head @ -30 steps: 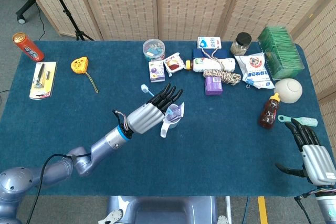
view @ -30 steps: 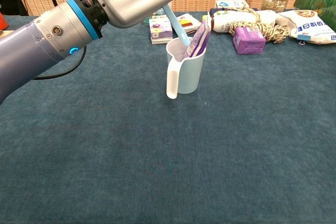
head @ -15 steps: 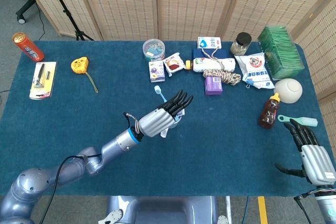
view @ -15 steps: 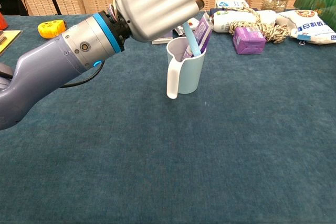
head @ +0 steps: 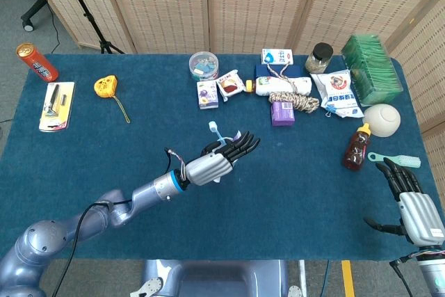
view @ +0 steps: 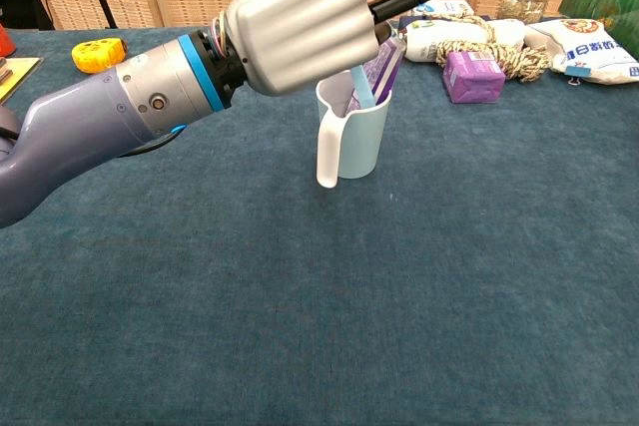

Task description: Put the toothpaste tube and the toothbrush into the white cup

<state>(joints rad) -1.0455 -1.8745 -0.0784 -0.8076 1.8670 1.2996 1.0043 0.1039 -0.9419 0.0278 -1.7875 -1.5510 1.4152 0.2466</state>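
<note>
Blue cloth bears the light, tippable white cup (view: 356,137); toothbrush (view: 361,87) and toothpaste tube (view: 381,65) are held inside, left hand (view: 300,17) spread, grasping the toothbrush.

A folding screen (head: 208,5) of pale woven wicker panels in light wooden frames closes off the far side of the room and angles forward at the right end. Grey floor (head: 28,39) shows at the far left, where black tripod legs (head: 87,12) and the wheeled base of an office chair (head: 31,1) stand. A table (head: 292,186) covered in dark teal cloth fills the foreground under even, soft light.
</note>
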